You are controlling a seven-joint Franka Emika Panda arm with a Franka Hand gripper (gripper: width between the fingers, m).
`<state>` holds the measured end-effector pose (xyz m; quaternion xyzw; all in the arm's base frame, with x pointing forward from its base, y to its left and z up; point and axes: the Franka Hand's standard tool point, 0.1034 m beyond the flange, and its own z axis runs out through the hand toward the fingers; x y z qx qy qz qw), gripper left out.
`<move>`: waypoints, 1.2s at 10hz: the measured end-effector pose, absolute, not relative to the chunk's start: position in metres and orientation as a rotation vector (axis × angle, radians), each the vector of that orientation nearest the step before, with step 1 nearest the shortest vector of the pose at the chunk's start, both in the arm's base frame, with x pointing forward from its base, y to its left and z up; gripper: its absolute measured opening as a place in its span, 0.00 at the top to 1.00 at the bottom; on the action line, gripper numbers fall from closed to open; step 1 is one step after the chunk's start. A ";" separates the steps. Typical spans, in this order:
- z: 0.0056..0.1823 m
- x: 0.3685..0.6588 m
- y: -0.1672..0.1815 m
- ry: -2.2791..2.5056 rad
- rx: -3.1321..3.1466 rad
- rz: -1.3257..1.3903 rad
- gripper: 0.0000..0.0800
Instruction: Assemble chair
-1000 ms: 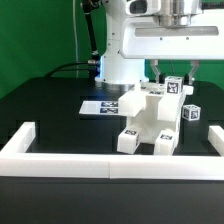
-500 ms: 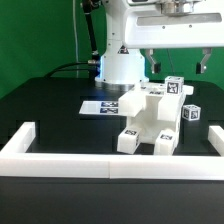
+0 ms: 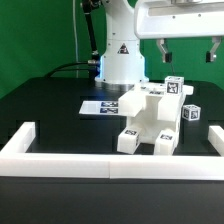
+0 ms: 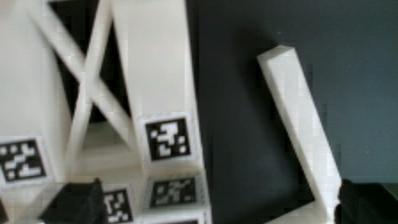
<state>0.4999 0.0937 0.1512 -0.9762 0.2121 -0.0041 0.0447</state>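
The white chair [image 3: 150, 118] stands partly built in the middle of the black table, with tags on its feet and a tagged piece [image 3: 175, 86] on top at its right. My gripper [image 3: 187, 50] hangs open well above it, holding nothing and touching nothing. In the wrist view I look down on the chair's X-braced panel [image 4: 103, 80] and its square tags [image 4: 166, 137]. Both dark fingertips [image 4: 75, 200] stand wide apart at the picture's edge around my gripper [image 4: 219, 205].
A small tagged white block [image 3: 190, 113] lies just to the exterior view's right of the chair. The marker board [image 3: 100, 105] lies to the exterior view's left of the chair. The low white border wall [image 3: 110, 162] runs along the front and sides; a long white bar [image 4: 299, 115] shows beside the chair.
The gripper has opened wide and risen from the chair's top to well above it, drifting toward the exterior view's right. The chair has stayed in place.
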 end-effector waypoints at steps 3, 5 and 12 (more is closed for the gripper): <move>0.151 0.499 0.094 0.649 -2.983 -0.011 0.19; 0.146 0.485 0.108 0.757 -2.960 0.004 0.19; 0.131 0.450 0.127 0.856 -2.944 0.042 0.19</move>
